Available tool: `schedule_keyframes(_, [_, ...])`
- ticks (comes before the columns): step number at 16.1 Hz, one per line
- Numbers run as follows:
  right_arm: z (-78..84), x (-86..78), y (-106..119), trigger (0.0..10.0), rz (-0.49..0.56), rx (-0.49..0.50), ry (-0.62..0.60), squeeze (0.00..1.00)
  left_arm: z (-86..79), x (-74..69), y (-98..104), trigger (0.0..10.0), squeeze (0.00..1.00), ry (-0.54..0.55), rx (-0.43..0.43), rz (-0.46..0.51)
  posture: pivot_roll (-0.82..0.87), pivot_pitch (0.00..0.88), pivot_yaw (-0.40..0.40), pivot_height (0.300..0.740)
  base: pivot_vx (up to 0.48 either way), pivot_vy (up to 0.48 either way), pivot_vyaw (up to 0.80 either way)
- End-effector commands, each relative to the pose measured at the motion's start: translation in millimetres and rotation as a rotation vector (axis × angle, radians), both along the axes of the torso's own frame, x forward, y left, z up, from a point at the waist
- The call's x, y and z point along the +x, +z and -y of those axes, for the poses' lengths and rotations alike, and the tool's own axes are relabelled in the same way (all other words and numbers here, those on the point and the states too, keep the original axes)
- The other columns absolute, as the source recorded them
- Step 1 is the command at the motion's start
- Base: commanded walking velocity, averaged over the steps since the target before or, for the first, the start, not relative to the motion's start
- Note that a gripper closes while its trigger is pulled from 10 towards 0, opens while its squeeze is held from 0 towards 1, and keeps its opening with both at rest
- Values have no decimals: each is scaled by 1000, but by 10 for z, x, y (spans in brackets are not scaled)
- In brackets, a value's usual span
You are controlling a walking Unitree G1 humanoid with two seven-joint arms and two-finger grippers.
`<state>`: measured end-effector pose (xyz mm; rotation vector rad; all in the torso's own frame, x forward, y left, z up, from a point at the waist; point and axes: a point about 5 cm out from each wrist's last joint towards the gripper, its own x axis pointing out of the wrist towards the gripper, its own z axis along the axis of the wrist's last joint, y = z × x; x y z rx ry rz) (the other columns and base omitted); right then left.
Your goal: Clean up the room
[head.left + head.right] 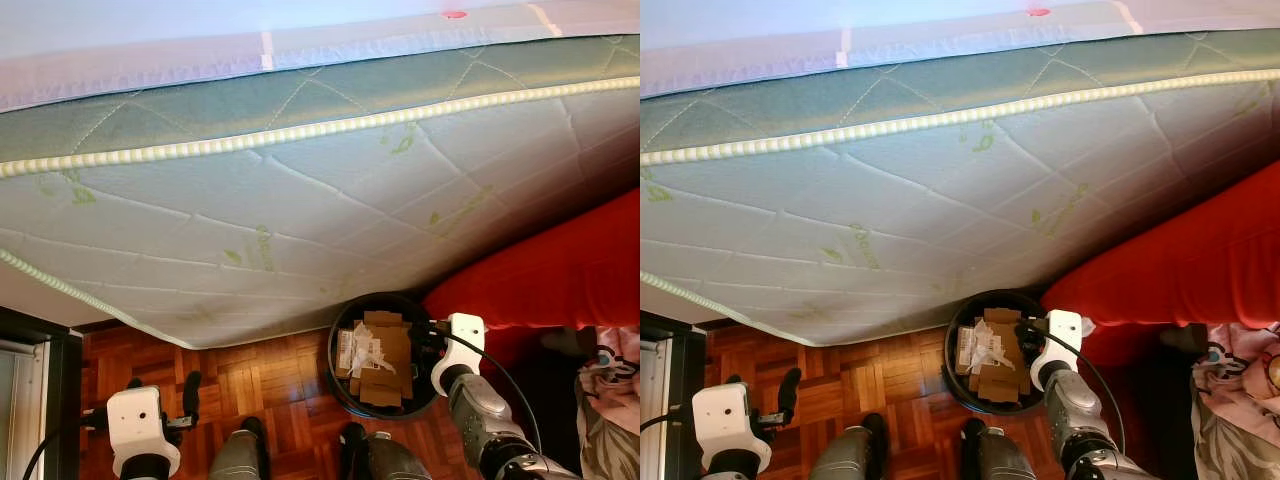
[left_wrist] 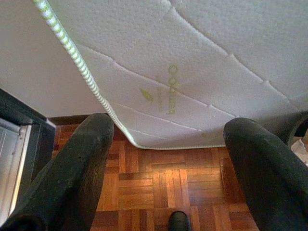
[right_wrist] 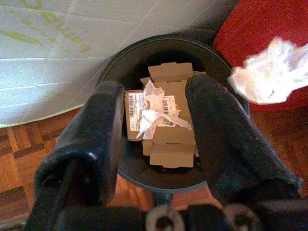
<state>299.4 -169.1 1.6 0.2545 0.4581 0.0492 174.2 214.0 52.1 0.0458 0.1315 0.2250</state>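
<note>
Black bin (image 3: 144,173) of cardboard, directly beneath open right gripper (image 3: 154,130)

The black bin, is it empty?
No, the black bin holds folded cardboard with crumpled white paper lying on top, seen between the right gripper's open fingers.

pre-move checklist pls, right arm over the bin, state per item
1. Right gripper over the bin: ok, fingers frame the opening in the right wrist view.
2. Right fingers open and holding nothing: ok.
3. Bin contents: ok, cardboard and crumpled paper lie inside.
4. Stray litter: not ok, a white paper wad is up at the right gripper's finger.
5. Left gripper: ok, open over bare wood floor, holding nothing.
6. Clearance to the mattress: cannot tell, its edge overhangs close by the bin.
</note>
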Motion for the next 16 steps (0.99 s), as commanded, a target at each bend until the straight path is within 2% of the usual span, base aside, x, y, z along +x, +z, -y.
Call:
schedule_keyframes(1, [1, -119, -122, 10000, -56, 13, 4, 1000, -21, -78, -108, 10000, 0, 19, -9, -54, 214, 404, -91, 740, 0, 0, 0])
schedule_keyframes(5, [-25, -149, -159, 10000, -86, -24, 42, 1000, -25, -88, -137, 10000, 0, 24, -11, -62, 211, 407, -96, 740, 0, 0, 0])
schedule_keyframes(6, [-24, -156, -167, 10000, -91, -38, 40, 0, -18, -89, -172, 10000, 0, 24, -15, -72, 212, 401, -98, 740, 0, 0, 0])
schedule_keyframes(8, [-20, -162, -174, 10000, -97, -47, 36, 0, -16, -90, -213, 10000, 0, 26, -19, -82, 209, 393, -101, 740, 0, 0, 0])
schedule_keyframes(10, [3, -176, -185, 10000, -103, -51, 30, 0, -15, -99, -345, 10000, 0, 28, -32, -126, 199, 357, -113, 740, 0, 0, 0])
schedule_keyframes(15, [250, -276, -243, 10000, -136, -62, -57, 0, -79, -75, -742, 10000, 0, 48, -68, -265, 186, 229, -115, 740, 0, 0, 0])
schedule_keyframes(16, [224, -336, -298, 10000, -154, -63, -69, 0, -110, -63, -814, 10000, 0, 48, -67, -298, 175, 190, -111, 740, 0, 0, 0])
